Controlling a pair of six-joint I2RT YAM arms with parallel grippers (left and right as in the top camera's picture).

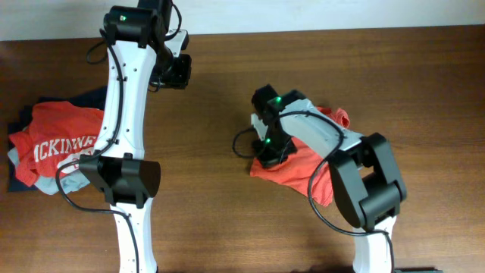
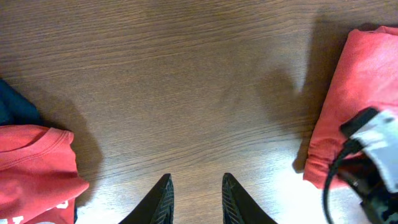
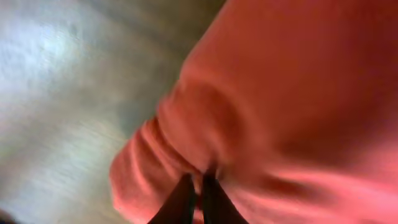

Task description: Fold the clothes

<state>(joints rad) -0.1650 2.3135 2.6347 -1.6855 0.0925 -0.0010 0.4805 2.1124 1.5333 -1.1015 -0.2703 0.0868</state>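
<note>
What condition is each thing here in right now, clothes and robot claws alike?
orange-red T-shirt: bunched on the table, not neatly folded.
right gripper: shut on the orange-red T-shirt.
left gripper: slightly open, empty, above the table.
red MCKINNEY shirt: folded, topmost.
pale blue garment: folded, under the red MCKINNEY shirt.
navy garment: lowest, mostly covered.

White arched letters "ICKINN", ends cut off, across the folded red shirt [image 1: 53, 127]

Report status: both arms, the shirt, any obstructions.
Left jaws apart, empty, over brown wooden table. Right jaws shut on orange-red fabric T-shirt. Folded garment pile beside left arm, not obstructing.
</note>
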